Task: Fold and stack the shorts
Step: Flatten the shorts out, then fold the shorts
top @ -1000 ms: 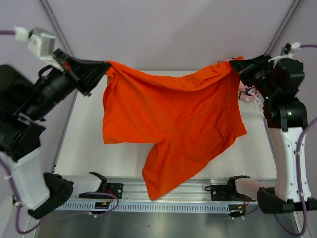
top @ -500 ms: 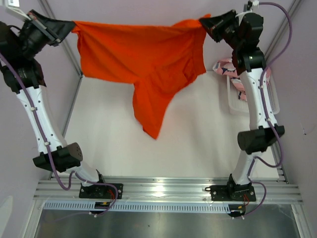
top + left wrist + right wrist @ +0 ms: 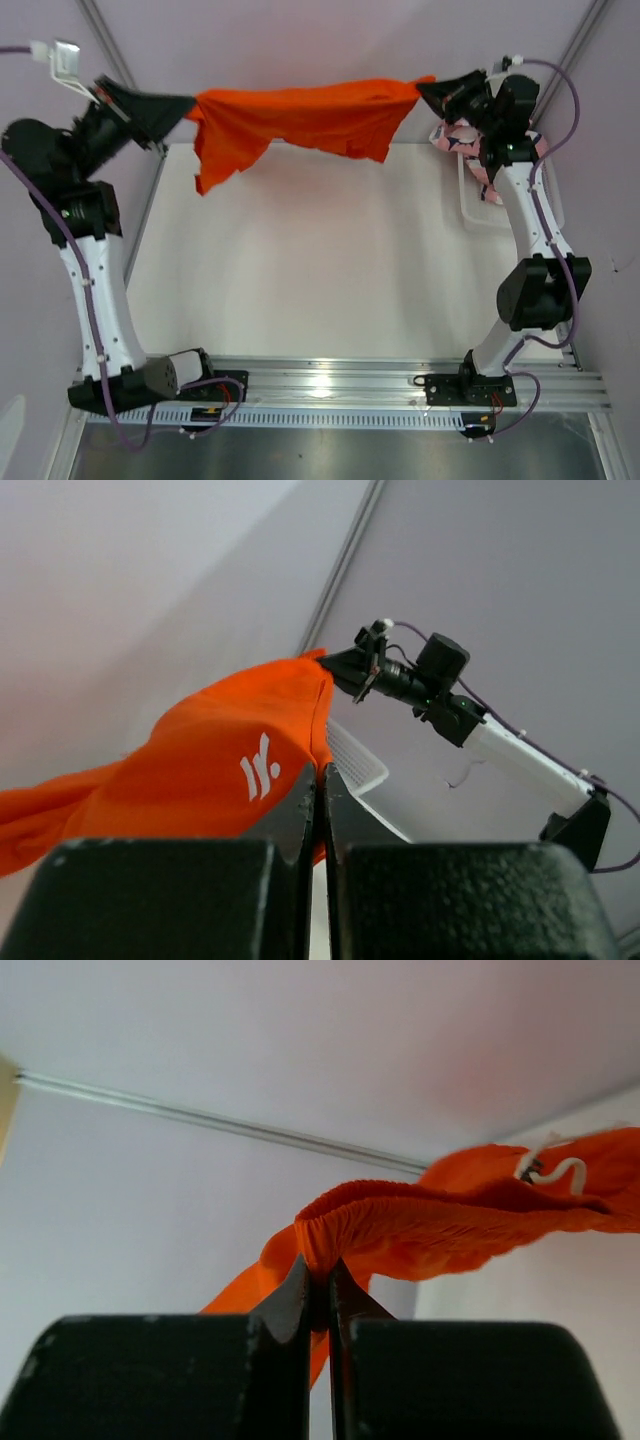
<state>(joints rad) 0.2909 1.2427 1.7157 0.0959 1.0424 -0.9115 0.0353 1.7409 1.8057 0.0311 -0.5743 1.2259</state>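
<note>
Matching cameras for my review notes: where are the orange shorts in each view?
Top view: orange shorts stretched across the top, between left gripper and right gripper.
Left wrist: orange shorts fill the lower left and centre.
Right wrist: orange shorts run from centre to the right edge.
Shared landmark: the right gripper pinching one end, visible in all three.

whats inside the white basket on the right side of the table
Pink printed shorts lie bunched in the white basket, spilling over its far left corner. The right arm crosses above the basket and covers much of its inside, so anything else in there cannot be seen.
</note>
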